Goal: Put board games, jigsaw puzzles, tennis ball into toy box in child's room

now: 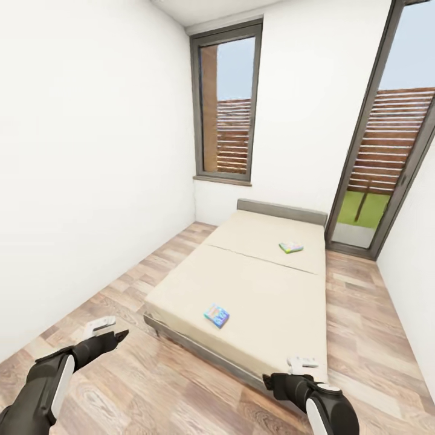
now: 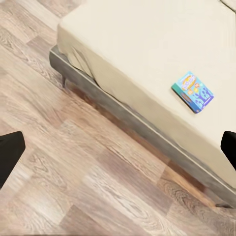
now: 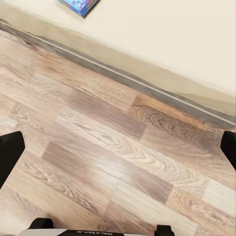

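Observation:
The bed (image 1: 260, 284) has a beige mattress and stands in the middle of the child's room. A blue board game (image 1: 216, 315) lies flat near its foot end. The left wrist view shows this board game (image 2: 193, 92) on the mattress, and the right wrist view catches a corner of it (image 3: 79, 5). A pale board game with a green edge (image 1: 291, 247) lies near the grey headboard (image 1: 281, 211). My left gripper (image 1: 110, 331) hovers open over the floor, off the bed's near left corner. My right gripper (image 1: 297, 367) is open at the bed's near right corner. Both are empty.
White walls close in on the left and back. A tall grey-framed window (image 1: 227, 103) is on the back wall and a glass door (image 1: 386, 151) at the right. Wood-plank floor (image 1: 151, 374) runs along both sides of the bed and in front of it.

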`<state>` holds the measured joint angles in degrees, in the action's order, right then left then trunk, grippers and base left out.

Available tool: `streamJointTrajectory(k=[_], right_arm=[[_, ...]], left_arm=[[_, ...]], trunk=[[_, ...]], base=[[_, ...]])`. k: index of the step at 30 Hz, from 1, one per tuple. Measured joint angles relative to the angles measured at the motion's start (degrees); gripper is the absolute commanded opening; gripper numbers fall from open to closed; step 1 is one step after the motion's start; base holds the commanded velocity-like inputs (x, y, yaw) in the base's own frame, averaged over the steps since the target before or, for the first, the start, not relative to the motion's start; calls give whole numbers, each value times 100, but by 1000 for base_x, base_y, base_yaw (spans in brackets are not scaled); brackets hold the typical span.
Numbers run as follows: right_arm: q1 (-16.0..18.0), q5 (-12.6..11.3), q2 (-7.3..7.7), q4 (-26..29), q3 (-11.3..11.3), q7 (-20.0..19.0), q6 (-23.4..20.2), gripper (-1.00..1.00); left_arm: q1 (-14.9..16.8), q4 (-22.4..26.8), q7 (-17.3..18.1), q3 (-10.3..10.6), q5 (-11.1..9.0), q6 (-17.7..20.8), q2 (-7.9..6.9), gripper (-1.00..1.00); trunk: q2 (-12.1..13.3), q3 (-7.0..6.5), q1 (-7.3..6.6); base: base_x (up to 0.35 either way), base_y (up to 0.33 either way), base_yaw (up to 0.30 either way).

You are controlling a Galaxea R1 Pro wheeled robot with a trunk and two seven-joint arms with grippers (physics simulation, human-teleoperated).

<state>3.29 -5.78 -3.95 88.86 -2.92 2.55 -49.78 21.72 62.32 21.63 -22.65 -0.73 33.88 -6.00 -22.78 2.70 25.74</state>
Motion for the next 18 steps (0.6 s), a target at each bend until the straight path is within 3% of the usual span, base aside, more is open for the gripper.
streamJointTrajectory(k=[18], right_arm=[[22, -4, 0, -45, 0, 6, 0, 100]], left_arm=[[0, 3, -8, 0, 4, -3, 9, 100]], trunk=[[0, 0, 0]], base=[[0, 0, 292]])
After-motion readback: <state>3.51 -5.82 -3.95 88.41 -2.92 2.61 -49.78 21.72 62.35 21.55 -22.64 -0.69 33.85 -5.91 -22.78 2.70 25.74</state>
